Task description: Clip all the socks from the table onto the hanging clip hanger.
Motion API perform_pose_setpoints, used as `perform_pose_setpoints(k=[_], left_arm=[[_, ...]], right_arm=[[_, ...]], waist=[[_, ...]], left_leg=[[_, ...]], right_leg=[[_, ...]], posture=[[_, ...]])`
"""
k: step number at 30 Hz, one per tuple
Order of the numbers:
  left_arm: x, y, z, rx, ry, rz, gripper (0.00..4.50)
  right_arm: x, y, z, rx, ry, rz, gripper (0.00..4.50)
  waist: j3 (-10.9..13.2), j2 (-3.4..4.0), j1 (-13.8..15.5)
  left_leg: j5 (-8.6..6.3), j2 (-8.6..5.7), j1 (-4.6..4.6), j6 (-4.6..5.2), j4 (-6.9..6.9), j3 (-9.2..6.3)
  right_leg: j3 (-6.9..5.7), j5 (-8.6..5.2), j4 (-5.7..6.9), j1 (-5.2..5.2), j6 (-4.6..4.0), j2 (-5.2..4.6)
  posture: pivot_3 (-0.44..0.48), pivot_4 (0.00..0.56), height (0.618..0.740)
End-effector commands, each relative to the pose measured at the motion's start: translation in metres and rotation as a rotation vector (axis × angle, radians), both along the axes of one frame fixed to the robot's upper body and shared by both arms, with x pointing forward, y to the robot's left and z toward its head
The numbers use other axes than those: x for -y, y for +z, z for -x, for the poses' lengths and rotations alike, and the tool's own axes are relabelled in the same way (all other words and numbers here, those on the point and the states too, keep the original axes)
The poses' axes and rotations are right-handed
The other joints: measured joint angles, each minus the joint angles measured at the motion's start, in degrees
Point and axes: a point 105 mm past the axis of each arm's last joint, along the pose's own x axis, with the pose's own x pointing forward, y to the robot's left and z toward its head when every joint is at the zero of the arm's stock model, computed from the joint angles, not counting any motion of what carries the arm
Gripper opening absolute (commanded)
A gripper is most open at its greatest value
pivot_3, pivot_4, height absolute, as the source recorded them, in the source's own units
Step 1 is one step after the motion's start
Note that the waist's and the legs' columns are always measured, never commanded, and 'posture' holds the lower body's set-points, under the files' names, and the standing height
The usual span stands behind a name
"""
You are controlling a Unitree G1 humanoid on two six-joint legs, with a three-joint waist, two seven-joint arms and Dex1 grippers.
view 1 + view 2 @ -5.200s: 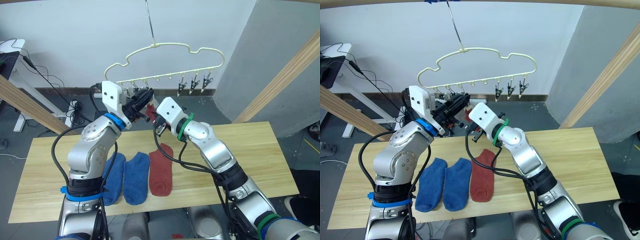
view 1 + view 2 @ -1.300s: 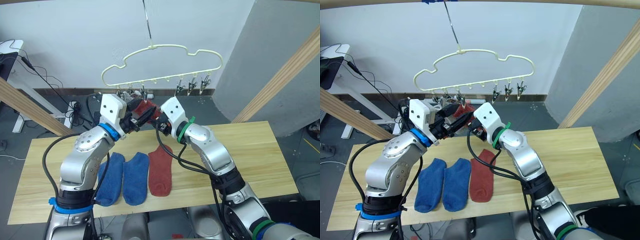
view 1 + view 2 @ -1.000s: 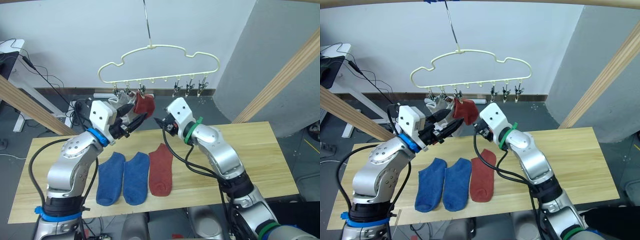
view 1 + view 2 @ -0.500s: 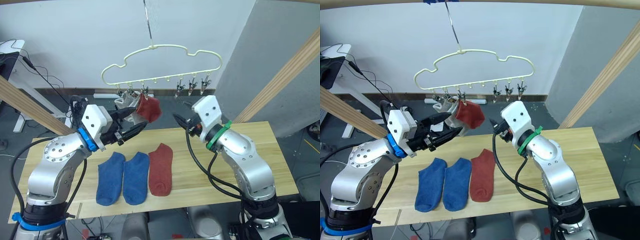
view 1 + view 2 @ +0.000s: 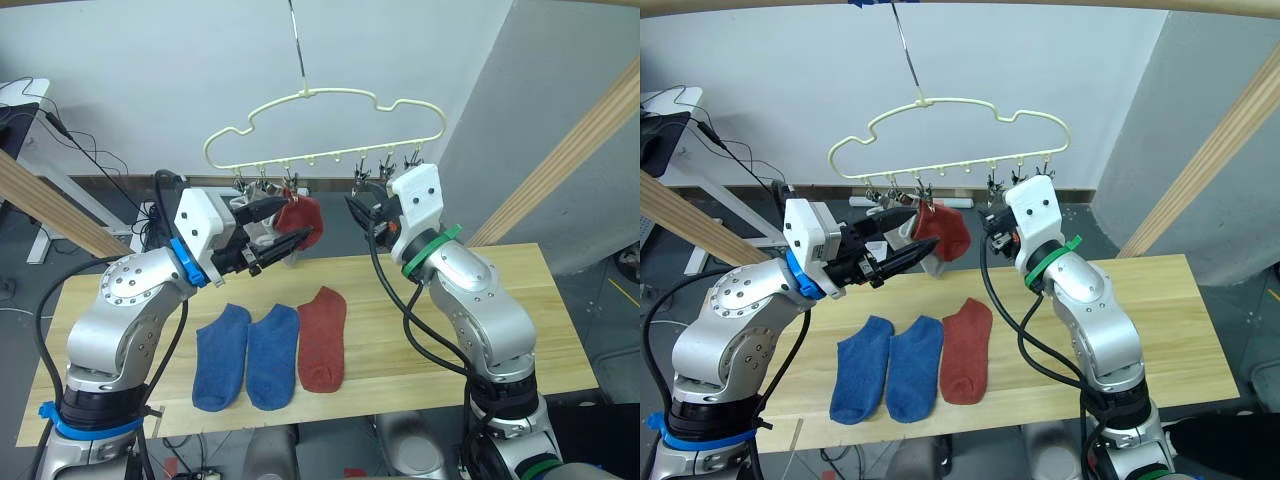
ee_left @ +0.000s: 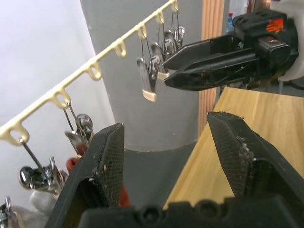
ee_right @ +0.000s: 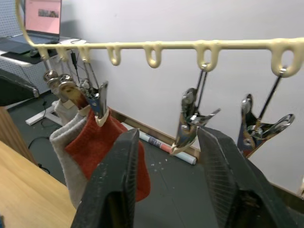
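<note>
A rust red sock (image 5: 303, 219) hangs from a clip on the clip hanger (image 5: 325, 128), toward the hanger's left end, with a light grey sock (image 5: 933, 262) hanging just beside and partly behind it. In the right wrist view the red sock (image 7: 110, 152) overlaps the grey one (image 7: 71, 147) under neighbouring clips. Further right along the bar, three metal clips (image 5: 388, 166) hang bare. The hanger's thin hook (image 5: 908, 60) runs up to a wooden rail (image 5: 960, 6) overhead.

On the worktop (image 5: 500, 310) below lie three socks side by side: two blue socks (image 5: 247, 356) touching each other and a second rust red sock (image 5: 322, 338) just right of them.

The left claw (image 5: 277, 227) is raised just left of the hung socks, its fingers spread wide and holding nothing. The right claw (image 5: 362, 212) is raised just right of the red sock, near the bare clips; the right wrist view shows its fingers (image 7: 116, 190) apart and clasping nothing.
</note>
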Motion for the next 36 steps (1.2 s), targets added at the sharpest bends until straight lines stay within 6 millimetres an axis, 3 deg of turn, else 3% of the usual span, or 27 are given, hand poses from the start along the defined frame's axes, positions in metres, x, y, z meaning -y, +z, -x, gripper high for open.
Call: perform_pose_setpoints(k=[1,19,36], left_arm=[[0.002,0.007,0.004,0.048,-0.002,-0.003,3.08],[0.006,0.004,0.001,0.073,0.003,-0.015,3.08],[0.005,-0.006,0.003,0.053,0.011,-0.022,3.08]], right_arm=[[0.001,0.012,0.003,0.027,-0.005,-0.042,1.92],[-0.004,0.011,-0.012,0.004,-0.010,-0.045,1.92],[-0.014,0.028,-0.030,0.066,0.015,-0.048,1.92]], waist=[[0.0,0.00,0.0],[0.0,0.00,0.0],[0.0,0.00,0.0]], left_leg=[[0.00,0.00,0.00,0.00,0.00,0.00],[0.00,0.00,0.00,0.00,0.02,0.00],[0.00,-0.01,0.00,0.00,0.03,0.00]], right_leg=[[0.00,0.00,0.00,0.00,0.00,0.00],[0.00,0.01,0.03,0.00,-0.01,0.00],[-0.01,0.01,0.05,0.00,-0.01,-0.01]], posture=[[-0.225,0.272,0.740],[-0.221,0.257,0.740],[-0.211,0.256,0.740]])
